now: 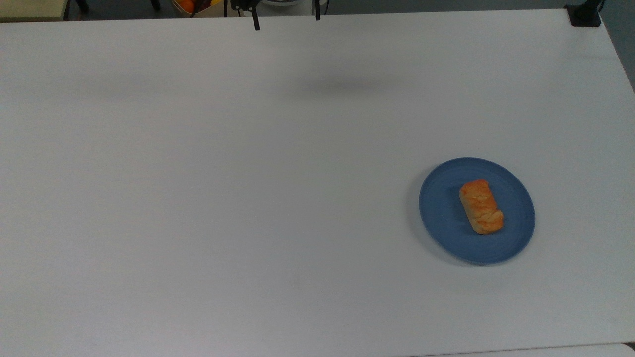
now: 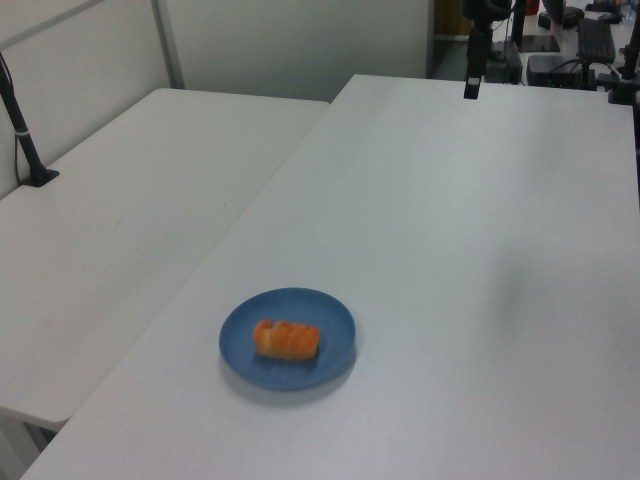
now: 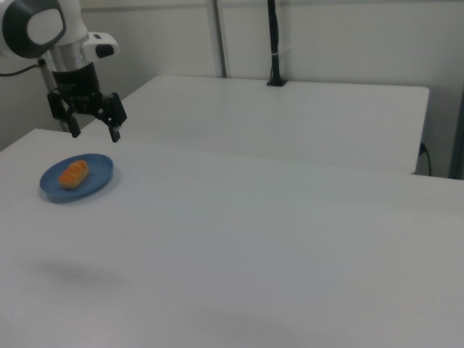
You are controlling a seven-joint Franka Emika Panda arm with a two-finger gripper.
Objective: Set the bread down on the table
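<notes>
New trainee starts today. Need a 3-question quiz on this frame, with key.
1. True or false: the bread lies on the blue plate.
2. The gripper jaws are: A) shut on the bread B) open, holding nothing C) resting on the table.
3. In the top view, on which side of the table is the plate?

Key: 1 true; 2 B; 3 the top view's right.

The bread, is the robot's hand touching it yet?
Apart. The top view shows the hand open at the table's far edge, with bare tabletop between it and the bread lying on the blue plate.
</notes>
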